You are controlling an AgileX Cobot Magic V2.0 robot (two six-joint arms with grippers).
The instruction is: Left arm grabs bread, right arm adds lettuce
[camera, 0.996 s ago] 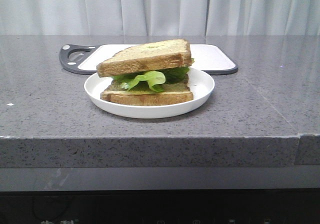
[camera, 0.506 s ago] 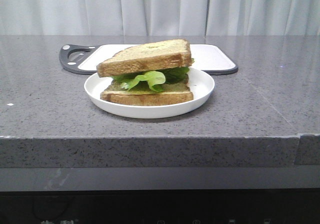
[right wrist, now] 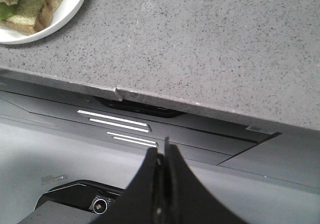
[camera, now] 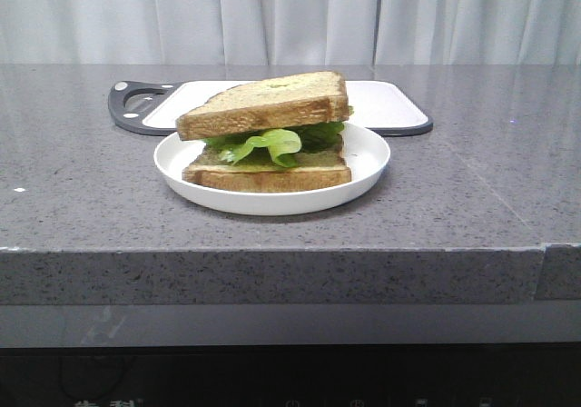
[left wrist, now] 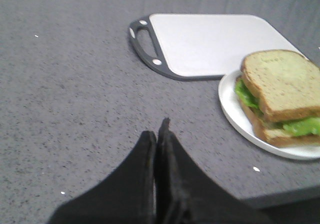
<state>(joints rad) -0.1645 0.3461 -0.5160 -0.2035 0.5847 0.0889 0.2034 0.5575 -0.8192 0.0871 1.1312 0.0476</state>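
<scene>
Left hand [left wrist: 161, 134] pinched closed, empty, high over bare desk [left wrist: 65, 99]. Bread [left wrist: 280, 81] sits ahead of it and off to one side, atop lettuce [left wrist: 300, 126] on white plate [left wrist: 231, 109]. Right hand [right wrist: 161, 151] also closed, empty, out past the desk edge, plate well away.

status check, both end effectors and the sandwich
Left end effector shut, empty. Right end effector shut, past counter edge. Bread on lettuce, plate. Nothing in the way.
</scene>
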